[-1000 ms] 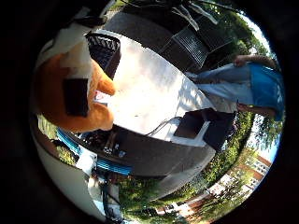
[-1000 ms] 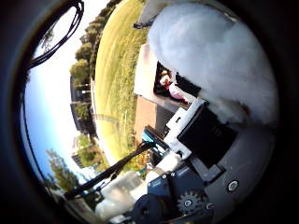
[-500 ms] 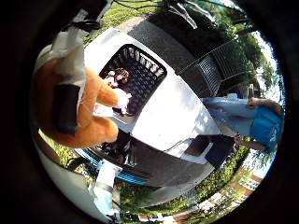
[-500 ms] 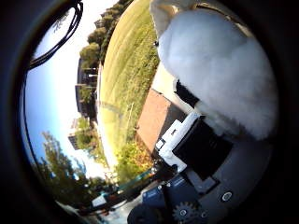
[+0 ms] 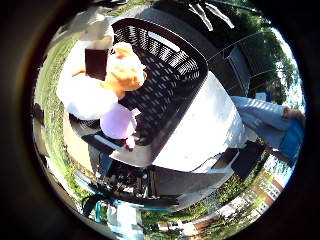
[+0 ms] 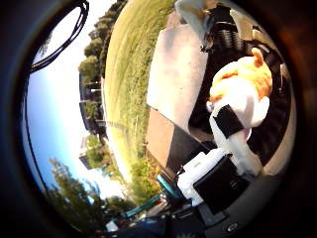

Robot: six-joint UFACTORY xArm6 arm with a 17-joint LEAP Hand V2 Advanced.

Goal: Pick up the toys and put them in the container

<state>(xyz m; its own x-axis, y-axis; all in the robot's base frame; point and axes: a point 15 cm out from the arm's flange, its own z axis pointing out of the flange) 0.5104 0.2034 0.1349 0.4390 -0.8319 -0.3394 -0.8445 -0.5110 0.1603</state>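
An orange and white plush toy (image 5: 108,88) is in the mouth of the black slatted basket (image 5: 168,62), next to a pink and white toy (image 5: 119,123) lying inside. The right thumb side palm view shows the same plush (image 6: 243,84) lower in the basket (image 6: 273,119), away from the palm. My hand (image 6: 220,169) is above the basket. Its fingers (image 6: 230,123) are stretched out towards the plush, and one black pad (image 5: 97,62) lies by the plush's head. I cannot tell whether the fingers still touch the plush.
The basket stands on a white table (image 5: 205,120) on a paved patch, with grass (image 6: 129,69) around it. A person in blue (image 5: 272,112) stands beyond the table's far side. Dark chairs and blue items (image 5: 125,180) stand beside the table.
The hand has swung over the basket. The plush, which filled much of both views pressed against the palm, is now smaller and farther away, down in the basket. The fingers have straightened.
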